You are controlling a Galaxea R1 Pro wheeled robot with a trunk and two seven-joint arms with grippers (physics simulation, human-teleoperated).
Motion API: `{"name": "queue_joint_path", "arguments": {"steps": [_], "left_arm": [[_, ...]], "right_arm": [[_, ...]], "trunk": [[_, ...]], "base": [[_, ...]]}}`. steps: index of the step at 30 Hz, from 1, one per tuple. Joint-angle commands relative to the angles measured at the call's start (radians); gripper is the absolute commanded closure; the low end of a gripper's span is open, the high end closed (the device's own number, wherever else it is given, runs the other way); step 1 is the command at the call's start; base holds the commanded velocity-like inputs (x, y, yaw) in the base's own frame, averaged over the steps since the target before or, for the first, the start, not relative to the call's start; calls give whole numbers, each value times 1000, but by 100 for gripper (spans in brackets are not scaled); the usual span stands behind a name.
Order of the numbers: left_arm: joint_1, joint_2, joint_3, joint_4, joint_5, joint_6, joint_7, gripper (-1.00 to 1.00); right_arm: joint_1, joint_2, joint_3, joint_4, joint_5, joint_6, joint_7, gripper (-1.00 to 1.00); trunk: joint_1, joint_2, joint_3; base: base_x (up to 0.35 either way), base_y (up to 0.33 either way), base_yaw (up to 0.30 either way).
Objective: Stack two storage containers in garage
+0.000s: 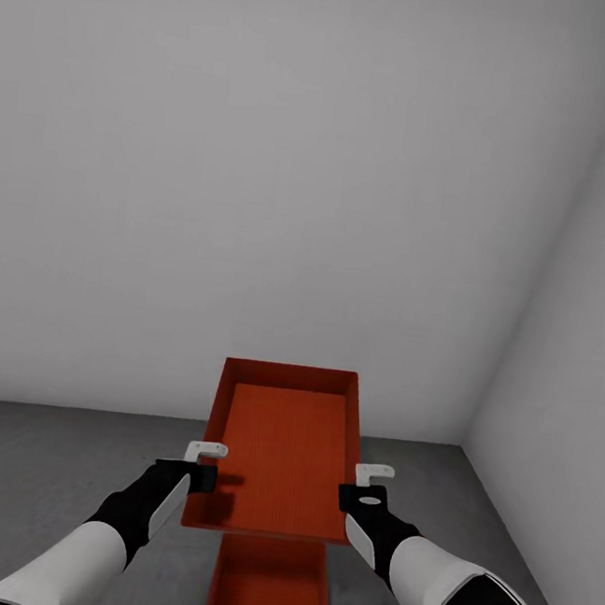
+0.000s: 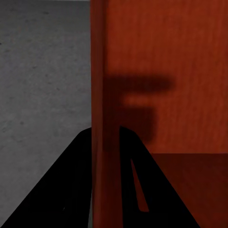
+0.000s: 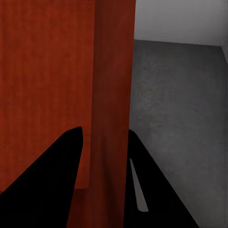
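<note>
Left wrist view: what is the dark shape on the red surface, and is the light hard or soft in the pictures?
Left wrist view: the dark shape is the left gripper's own shadow on the held container's floor, soft-edged. Head view: that shadow lies beside the left gripper; the white wall is evenly lit, without glare. Right wrist view: the concrete floor is sharp; fingers are plain black silhouettes.

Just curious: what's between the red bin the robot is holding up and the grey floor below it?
In the head view, the second storage container lies on the grey concrete floor, under the near end of the held container. Whether they touch, I cannot tell.
</note>
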Motion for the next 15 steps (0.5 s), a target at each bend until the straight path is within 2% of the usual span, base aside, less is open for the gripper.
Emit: {"name": "queue_joint_path", "arguments": {"steps": [1, 15], "left_arm": [[-1, -10, 3, -9, -27, -46, 13, 100], [-1, -10, 3, -9, -27, -46, 13, 100]], "right_arm": [[-1, 1, 11, 5, -25, -2, -99, 100], [0, 1, 11, 4, -25, -2, -98, 100]], "trunk": [[0, -1, -2], [0, -1, -2]], "base": [[0, -5, 0], [0, -1, 0]]}}
